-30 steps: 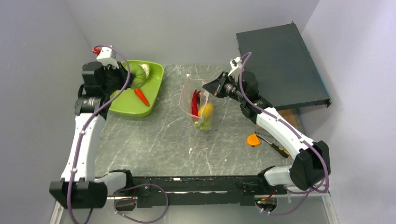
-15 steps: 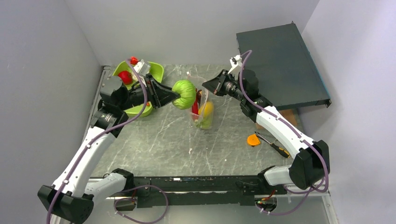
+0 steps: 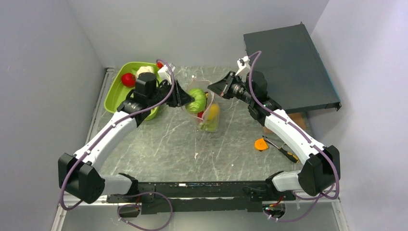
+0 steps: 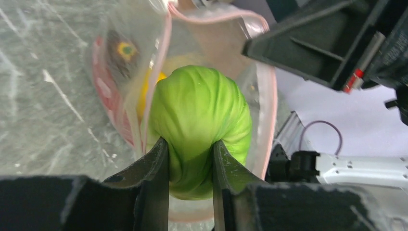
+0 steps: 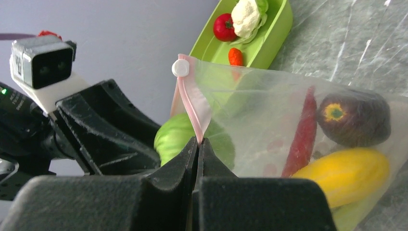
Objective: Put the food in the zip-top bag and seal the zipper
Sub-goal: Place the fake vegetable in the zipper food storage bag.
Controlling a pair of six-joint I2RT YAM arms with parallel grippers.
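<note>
The left gripper (image 4: 190, 144) pinches a green cabbage (image 4: 199, 106) just beyond its fingertips in the mouth of the zip-top bag (image 5: 269, 110), which the right gripper (image 5: 198, 142), fingers pressed together on the pink zipper (image 5: 195, 106), holds up; the cabbage is probably best pushed deeper past the rim before release.

One camera overlooks the whole surface (image 3: 159, 144) from above and behind. Both wrist cameras closely face the zip-top bag (image 5: 260, 96) from opposite sides.
</note>
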